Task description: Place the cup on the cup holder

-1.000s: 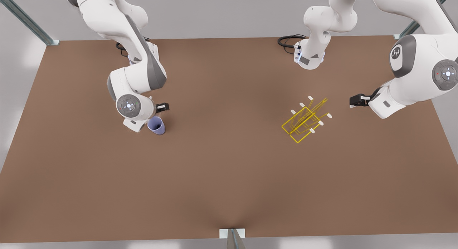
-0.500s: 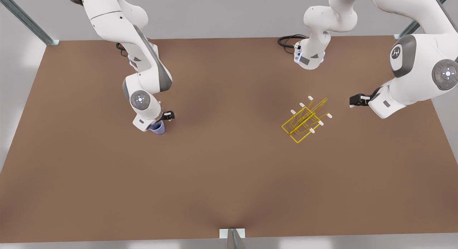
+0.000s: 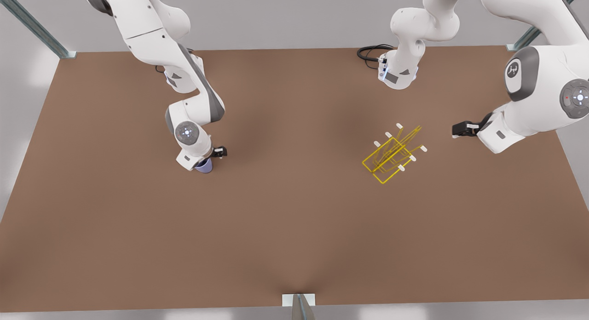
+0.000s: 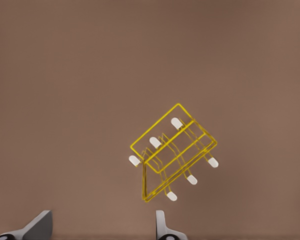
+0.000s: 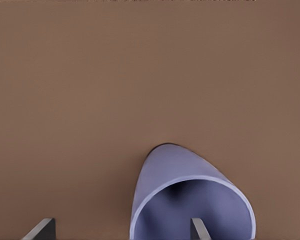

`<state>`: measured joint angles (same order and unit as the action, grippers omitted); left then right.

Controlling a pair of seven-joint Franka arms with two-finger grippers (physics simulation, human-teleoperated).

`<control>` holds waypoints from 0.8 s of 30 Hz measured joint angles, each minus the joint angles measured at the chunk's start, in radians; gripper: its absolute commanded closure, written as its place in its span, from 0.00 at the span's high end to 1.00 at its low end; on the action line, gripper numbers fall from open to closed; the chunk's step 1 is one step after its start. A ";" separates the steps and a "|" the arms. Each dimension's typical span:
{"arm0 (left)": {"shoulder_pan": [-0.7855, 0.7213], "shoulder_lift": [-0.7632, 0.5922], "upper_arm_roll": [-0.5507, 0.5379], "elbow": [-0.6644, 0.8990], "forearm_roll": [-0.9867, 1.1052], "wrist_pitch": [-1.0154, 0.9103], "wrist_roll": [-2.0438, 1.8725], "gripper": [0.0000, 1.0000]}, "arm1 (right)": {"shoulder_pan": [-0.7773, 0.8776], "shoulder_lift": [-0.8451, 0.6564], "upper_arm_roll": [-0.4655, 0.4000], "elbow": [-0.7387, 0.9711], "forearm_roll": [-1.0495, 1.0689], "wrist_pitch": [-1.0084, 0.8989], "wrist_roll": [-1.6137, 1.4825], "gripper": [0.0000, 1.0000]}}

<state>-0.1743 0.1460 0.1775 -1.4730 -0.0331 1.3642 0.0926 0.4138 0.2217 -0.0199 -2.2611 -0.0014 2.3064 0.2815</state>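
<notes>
Lavender-blue and plain, the cup (image 3: 204, 165) stands upright on the brown desk (image 3: 285, 228), in the half toward the front view's left and well away from every edge. The right claw (image 5: 121, 231) is lowered over it with its fingers spread: in the right wrist view one fingertip (image 5: 199, 229) sits inside the open mouth of the cup (image 5: 190, 200) and the other fingertip (image 5: 41, 229) is outside the wall, so the cup's rim lies between them, not yet pinched. In the front view that arm's wrist covers most of the cup, so only its lower part shows.

Well apart, in the half toward the front view's right, the yellow wire cup holder (image 3: 392, 155) rests on the desk with its white-capped prongs slanting outward. The left claw (image 4: 101, 229) waits beside it, nearer the edge on the front view's right, fingers spread and holding nothing; the left wrist view looks onto the cup holder (image 4: 172, 152) past both fingertips.
</notes>
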 measured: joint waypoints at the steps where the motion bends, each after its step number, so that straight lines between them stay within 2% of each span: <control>1: 0.001 0.002 0.000 0.000 0.000 0.000 0.000 1.00 | 0.000 0.001 0.000 -0.003 0.000 0.005 0.002 1.00; 18: -0.002 0.009 0.000 0.000 0.001 -0.006 0.000 1.00 | 0.003 0.046 0.000 -0.034 0.000 0.024 0.023 1.00; 19: -0.002 0.010 0.000 0.000 0.001 -0.007 0.000 1.00 | 0.003 0.050 0.000 -0.033 0.000 0.024 0.024 0.86; 20: -0.002 0.010 0.000 0.000 0.001 -0.007 0.000 1.00 | 0.003 0.052 0.000 -0.030 0.001 0.022 0.024 0.57; 22: -0.002 0.009 0.000 0.000 0.001 -0.008 -0.001 1.00 | 0.002 0.053 0.000 -0.013 0.003 0.011 0.024 0.23; 24: -0.003 0.009 0.000 0.000 0.001 -0.009 -0.001 1.00 | 0.001 0.055 -0.003 -0.006 0.006 -0.001 0.020 0.21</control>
<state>-0.1772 0.1546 0.1775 -1.4729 -0.0323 1.3553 0.0920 0.4149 0.2762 -0.0229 -2.2673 0.0048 2.3055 0.3019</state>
